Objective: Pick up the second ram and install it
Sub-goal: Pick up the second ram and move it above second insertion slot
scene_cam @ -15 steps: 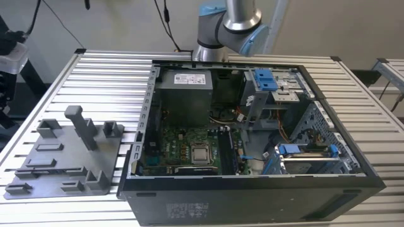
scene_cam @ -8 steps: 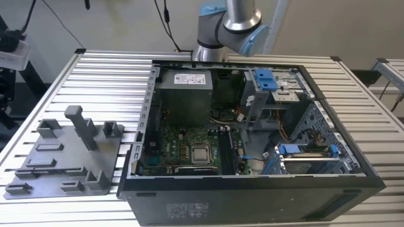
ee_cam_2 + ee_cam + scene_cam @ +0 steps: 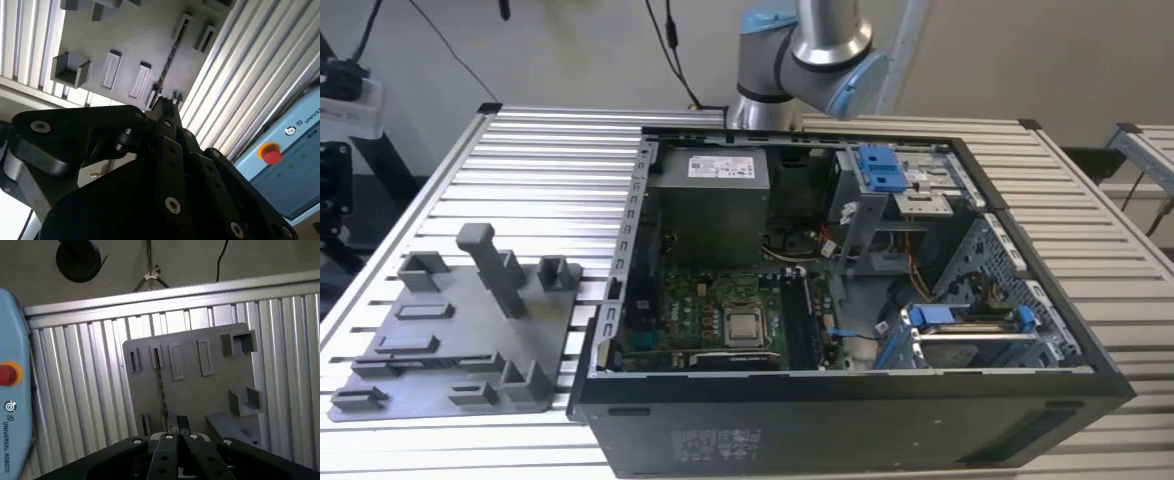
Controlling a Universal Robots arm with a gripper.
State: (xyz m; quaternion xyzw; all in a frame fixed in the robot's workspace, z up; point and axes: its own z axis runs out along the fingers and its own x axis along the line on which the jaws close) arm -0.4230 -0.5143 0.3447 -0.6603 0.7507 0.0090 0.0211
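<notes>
The second ram [image 3: 161,385] is a thin dark strip standing on edge in the grey tray [image 3: 215,390], between two small slot holders. In both wrist views my gripper [image 3: 177,421] hangs well above the tray, and its tip lines up with the near end of the strip [image 3: 167,62]. The same grey tray [image 3: 125,35] lies under my gripper [image 3: 169,98] in the second wrist view. In the exterior view the tray [image 3: 440,350] sits at the exterior view's left, beside the open computer case [image 3: 854,400]. The black memory slots [image 3: 803,320] run beside the processor socket.
The tray carries a tall grey post [image 3: 494,268] and several low blocks. Everything stands on a ribbed aluminium table [image 3: 547,170]. The arm's shoulder [image 3: 807,50] rises behind the case. A blue pendant with a red button [image 3: 270,152] lies at the table's side.
</notes>
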